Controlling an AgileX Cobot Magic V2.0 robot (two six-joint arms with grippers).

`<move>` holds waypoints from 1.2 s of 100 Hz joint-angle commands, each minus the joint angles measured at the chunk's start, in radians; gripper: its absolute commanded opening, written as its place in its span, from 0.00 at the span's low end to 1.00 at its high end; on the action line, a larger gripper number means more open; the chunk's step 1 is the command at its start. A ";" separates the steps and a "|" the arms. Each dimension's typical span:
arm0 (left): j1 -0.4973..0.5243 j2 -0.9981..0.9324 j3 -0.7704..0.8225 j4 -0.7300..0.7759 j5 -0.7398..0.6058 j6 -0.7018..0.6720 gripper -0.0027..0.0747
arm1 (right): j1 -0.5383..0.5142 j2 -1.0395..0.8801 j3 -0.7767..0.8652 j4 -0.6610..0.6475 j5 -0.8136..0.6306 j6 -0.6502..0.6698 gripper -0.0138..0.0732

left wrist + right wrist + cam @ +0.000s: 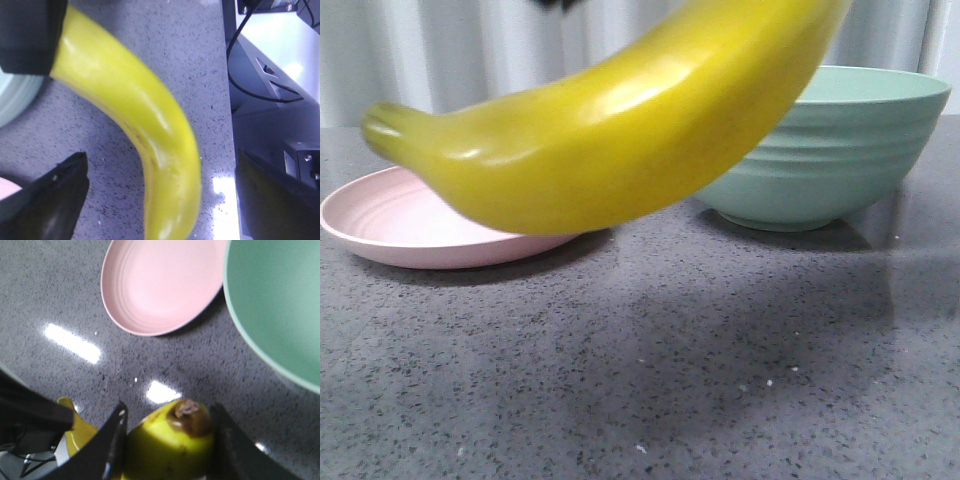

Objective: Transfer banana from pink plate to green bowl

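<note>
The banana (pixel 620 130) hangs in the air close to the front camera, above the table, with its stem end over the pink plate (pixel 390 225) and its other end rising towards the green bowl (pixel 850 150). My right gripper (pixel 169 412) is shut on the banana's dark-tipped end (pixel 187 417). The pink plate (pixel 160 285) is empty, and the green bowl (pixel 280 305) stands beside it. My left gripper (pixel 161 156) is open wide; the banana (pixel 150 130) runs between its fingers (pixel 50 200) without touching them. The right gripper also shows in the left wrist view (pixel 30 35).
The grey speckled table (pixel 670 380) ends at an edge in the left wrist view (pixel 227 125), with the white robot base and black cables (pixel 270 65) beyond it. A pale curtain hangs behind the table.
</note>
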State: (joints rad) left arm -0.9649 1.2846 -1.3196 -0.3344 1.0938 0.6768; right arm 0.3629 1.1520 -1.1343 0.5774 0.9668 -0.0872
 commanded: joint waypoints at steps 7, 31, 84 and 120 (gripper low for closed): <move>-0.008 -0.064 -0.072 -0.030 -0.024 -0.004 0.76 | -0.021 -0.019 -0.080 -0.020 -0.104 -0.021 0.07; -0.008 -0.091 -0.080 -0.029 -0.024 -0.045 0.76 | -0.131 -0.015 -0.157 -0.107 -0.164 -0.021 0.07; -0.008 -0.091 -0.080 -0.037 -0.021 -0.046 0.75 | -0.254 0.088 -0.158 -0.210 -0.339 -0.021 0.07; -0.008 -0.091 -0.080 -0.037 -0.009 -0.049 0.75 | -0.254 0.142 -0.158 -0.213 -0.382 -0.031 0.63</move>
State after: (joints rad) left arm -0.9649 1.2169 -1.3675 -0.3383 1.1233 0.6395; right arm 0.1138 1.3216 -1.2555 0.3510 0.6795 -0.1030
